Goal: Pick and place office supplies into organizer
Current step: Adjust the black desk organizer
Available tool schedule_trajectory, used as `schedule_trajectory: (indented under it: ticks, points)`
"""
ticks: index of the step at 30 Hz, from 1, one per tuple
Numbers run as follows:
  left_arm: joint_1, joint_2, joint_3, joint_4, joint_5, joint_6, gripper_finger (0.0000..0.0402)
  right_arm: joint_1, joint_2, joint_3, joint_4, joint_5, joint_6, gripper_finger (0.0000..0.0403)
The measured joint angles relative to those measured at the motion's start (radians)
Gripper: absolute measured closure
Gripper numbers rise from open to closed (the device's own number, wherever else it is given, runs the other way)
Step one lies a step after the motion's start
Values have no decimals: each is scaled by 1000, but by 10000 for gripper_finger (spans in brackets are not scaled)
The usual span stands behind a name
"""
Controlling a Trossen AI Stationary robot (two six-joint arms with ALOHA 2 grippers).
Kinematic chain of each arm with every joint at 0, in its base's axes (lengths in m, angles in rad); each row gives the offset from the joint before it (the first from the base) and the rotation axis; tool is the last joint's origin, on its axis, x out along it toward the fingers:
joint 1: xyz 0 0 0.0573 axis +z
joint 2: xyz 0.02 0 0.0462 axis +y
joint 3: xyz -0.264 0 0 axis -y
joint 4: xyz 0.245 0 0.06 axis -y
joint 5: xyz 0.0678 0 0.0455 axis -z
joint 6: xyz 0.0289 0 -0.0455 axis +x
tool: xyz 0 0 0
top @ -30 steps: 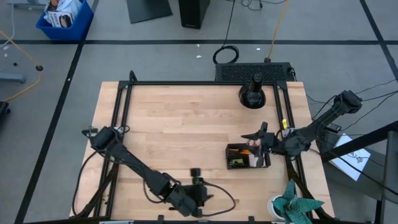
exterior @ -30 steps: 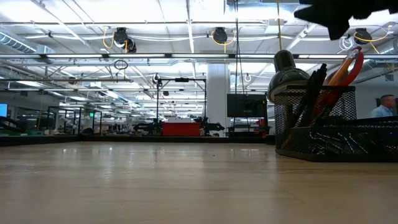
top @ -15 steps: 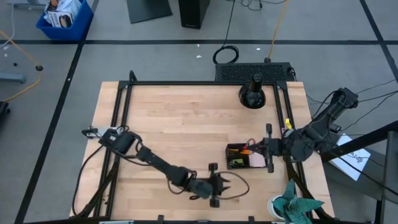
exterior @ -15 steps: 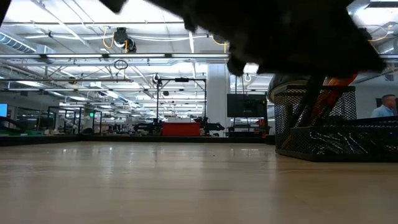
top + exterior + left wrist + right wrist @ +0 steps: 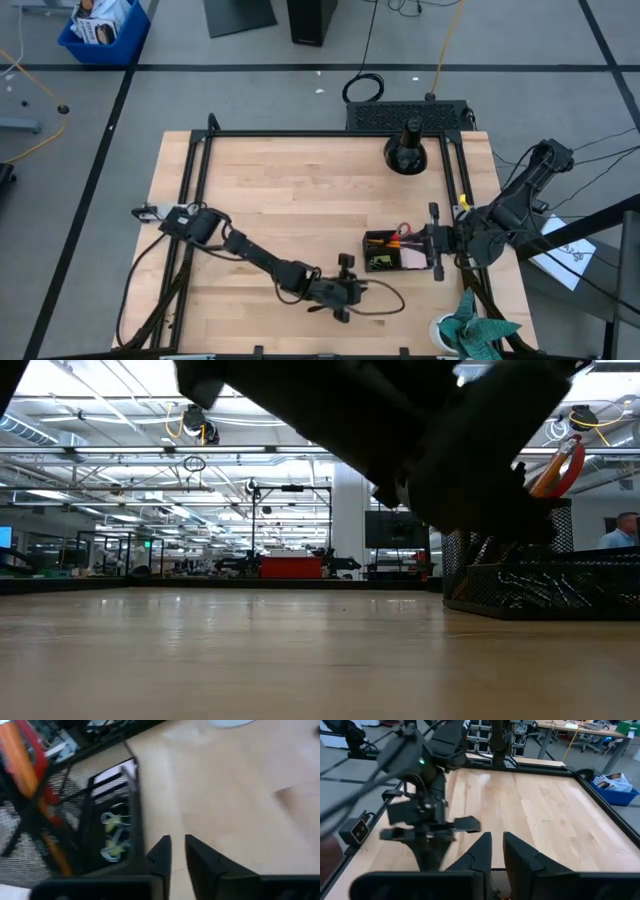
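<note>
Both tools are showing their fingers nearly closed with nothing between them: we are seeing the left tool (image 5: 345, 287) low over the wooden worktop (image 5: 300, 200), just beside the one black mesh organizer (image 5: 397, 251), and the right tool (image 5: 434, 243) at its far side. Our low view is partly blocked by a dark arm. Red-handled scissors (image 5: 560, 465) are standing inside; other contents are blurring.

Both arms are dark, jointed links with black cables looping along them; the left arm (image 5: 250, 258) carries a pale patch near its base at the frame's left. The right arm (image 5: 520, 195), at the frame's right, is black throughout. Each wrist ends in two dark, wedge-shaped fingers (image 5: 162, 855).
</note>
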Motion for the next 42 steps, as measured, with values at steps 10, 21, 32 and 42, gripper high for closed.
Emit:
schedule_trajectory:
  ticks: [10, 21, 32, 42]
  points:
    - [58, -1, 0, -31, 75, 179, 237, -1, 0, 0, 6, 1, 0, 314]
    - [120, -1, 0, -42, 125, 228, 230, -5, 0, 0, 6, 7, -8, 309]
    - [159, -5, 3, -142, 139, 148, 265, -17, 0, 0, 5, 6, -8, 308]
    - [158, -8, 6, -236, 96, 95, 268, -17, 0, 0, 4, 6, -8, 308]
